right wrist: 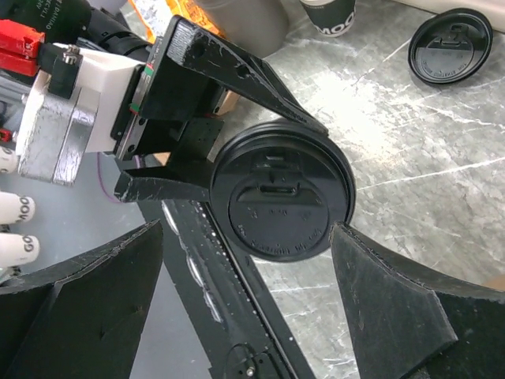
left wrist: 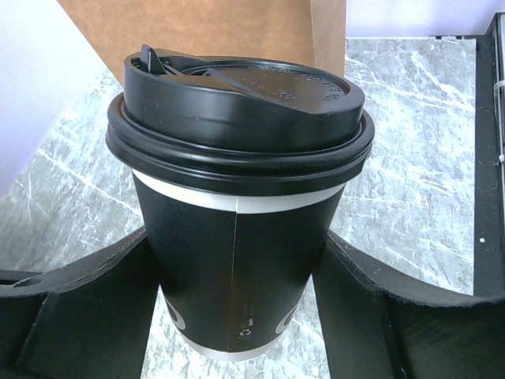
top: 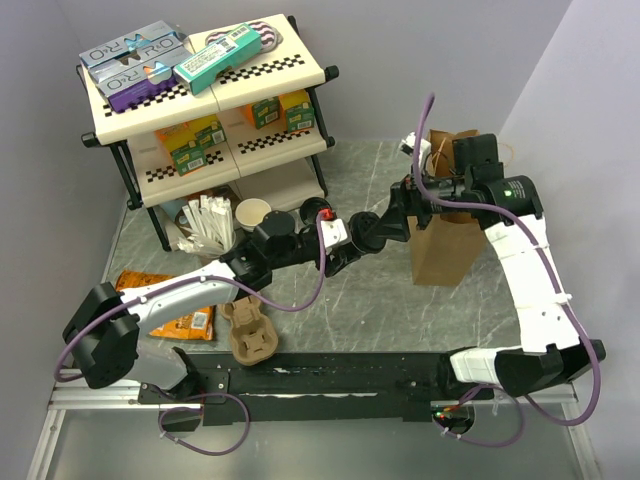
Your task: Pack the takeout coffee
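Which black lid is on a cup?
The lid on the cup that the left hand holds. The other lid lies loose on the table, with no cup under it.

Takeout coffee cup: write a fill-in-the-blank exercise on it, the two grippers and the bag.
1. The left gripper holds the coffee cup, whose lid is coloured ___.
2. The right gripper hovers near the lid with its jaws ___.
3. The paper bag behind the cup is coloured ___.
Missing words: black; open; brown.
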{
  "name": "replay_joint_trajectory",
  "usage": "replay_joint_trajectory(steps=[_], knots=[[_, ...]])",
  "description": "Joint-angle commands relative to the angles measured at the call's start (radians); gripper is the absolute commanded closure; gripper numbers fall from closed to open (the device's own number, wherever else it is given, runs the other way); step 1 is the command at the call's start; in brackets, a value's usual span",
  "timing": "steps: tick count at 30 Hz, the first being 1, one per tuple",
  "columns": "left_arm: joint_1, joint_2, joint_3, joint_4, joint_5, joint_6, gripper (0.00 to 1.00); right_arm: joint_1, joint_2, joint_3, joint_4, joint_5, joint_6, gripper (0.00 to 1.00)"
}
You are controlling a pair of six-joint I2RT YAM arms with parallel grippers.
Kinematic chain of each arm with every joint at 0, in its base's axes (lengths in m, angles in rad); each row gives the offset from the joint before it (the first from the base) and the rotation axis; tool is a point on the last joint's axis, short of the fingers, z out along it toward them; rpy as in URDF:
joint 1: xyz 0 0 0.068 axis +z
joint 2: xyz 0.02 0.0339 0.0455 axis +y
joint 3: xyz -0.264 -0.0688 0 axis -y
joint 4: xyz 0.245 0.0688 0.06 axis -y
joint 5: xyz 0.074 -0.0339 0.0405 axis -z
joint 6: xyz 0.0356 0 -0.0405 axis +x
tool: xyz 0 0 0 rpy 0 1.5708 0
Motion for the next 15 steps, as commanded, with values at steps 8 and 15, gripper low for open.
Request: replay_joint_trajectory(steps=[8,15], knots=[[0.009,-0.035,0.025,-0.005,0.015,-0.001,0.42,0.099,0.022,0.016,0.061,0.127,0.012,0.01],[0.012,-0.039,0.028,-0.006,0.024,-0.010,0.42,0.122,0.044,0.004,0.053,0.160,0.005,0.00]])
